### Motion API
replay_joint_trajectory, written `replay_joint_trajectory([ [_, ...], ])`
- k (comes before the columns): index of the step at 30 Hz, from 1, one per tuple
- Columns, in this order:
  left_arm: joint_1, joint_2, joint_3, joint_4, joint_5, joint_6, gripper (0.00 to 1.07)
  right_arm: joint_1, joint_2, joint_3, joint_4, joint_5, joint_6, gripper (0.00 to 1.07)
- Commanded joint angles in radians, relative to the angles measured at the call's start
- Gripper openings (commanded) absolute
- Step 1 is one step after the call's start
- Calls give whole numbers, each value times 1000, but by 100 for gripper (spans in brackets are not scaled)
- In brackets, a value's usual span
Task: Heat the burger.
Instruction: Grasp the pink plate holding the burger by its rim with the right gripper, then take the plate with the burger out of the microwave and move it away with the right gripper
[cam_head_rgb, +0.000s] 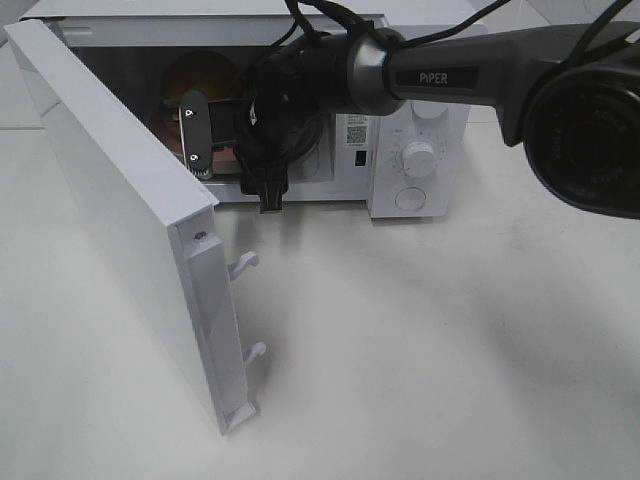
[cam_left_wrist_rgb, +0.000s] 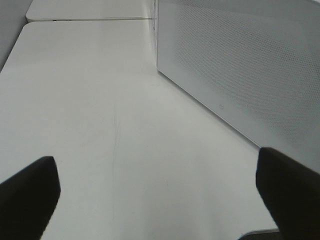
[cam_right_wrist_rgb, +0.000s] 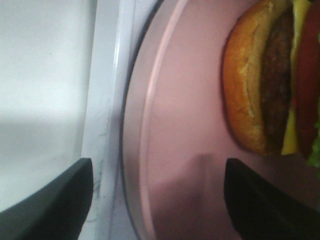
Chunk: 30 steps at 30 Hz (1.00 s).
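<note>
The white microwave (cam_head_rgb: 410, 150) stands with its door (cam_head_rgb: 120, 220) swung wide open, and the right arm (cam_head_rgb: 440, 75) reaches across into the cavity. The right gripper (cam_right_wrist_rgb: 157, 200) is spread, its two dark fingers (cam_right_wrist_rgb: 50, 200) well apart with nothing clamped between them. Just under and ahead of it lies the pink round plate (cam_right_wrist_rgb: 175, 125), whose rim (cam_right_wrist_rgb: 137, 150) passes between the fingers, one fingertip over the plate and the other over the microwave's white floor (cam_right_wrist_rgb: 45, 75). The burger (cam_right_wrist_rgb: 272, 75) sits on that plate, ahead of the gripper and off toward the side of the finger over the plate, apart from both fingers (bottom bun, dark patty, yellow cheese, red slice and a bit of green lettuce show in the wrist view). From the high camera the burger (cam_head_rgb: 200, 75) is a golden-brown dome deep inside the cavity, beyond the gripper.

The left gripper (cam_left_wrist_rgb: 157, 200) is released too, fingers (cam_left_wrist_rgb: 27, 195) wide apart over the bare white table (cam_left_wrist_rgb: 90, 100), holding nothing. To one side of it stands a white panel with a fine dotted pattern (cam_left_wrist_rgb: 240, 65)
</note>
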Motion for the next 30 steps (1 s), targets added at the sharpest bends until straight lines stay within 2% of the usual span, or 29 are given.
replay_joint_trajectory([
  [1,2,-5,0,-3,1,3,100,7,25,-20,5,-6,12,73],
  [3,2,-5,0,-3,1,3,100,7,28,-20,13,-10,15,71],
  [4,2,-5,0,-3,1,3,100,7,32,-20,15,-15,19,66],
  [5,2,-5,0,-3,1,3,100,7,32,-20,15,-15,19,66],
  [7,2,-5,0,-3,1,3,100,7,32,-20,15,-16,18,47],
  [8,2,-5,0,-3,1,3,100,7,32,-20,15,-16,18,47],
  [9,2,-5,0,-3,1,3,100,7,32,-20,15,-16,18,39],
  [10,2,-5,0,-3,1,3,100,7,32,-20,15,-16,18,39],
  [11,2,-5,0,-3,1,3,100,7,32,-20,15,-14,18,15],
  [12,2,-5,0,-3,1,3,100,7,32,-20,15,-14,18,9],
  [13,2,-5,0,-3,1,3,100,7,32,-20,15,-14,18,9],
  [14,2,-5,0,-3,1,3,100,7,32,-20,18,-12,18,0],
  [30,2,-5,0,-3,1,3,100,29,-27,10,77,53,-156,0],
])
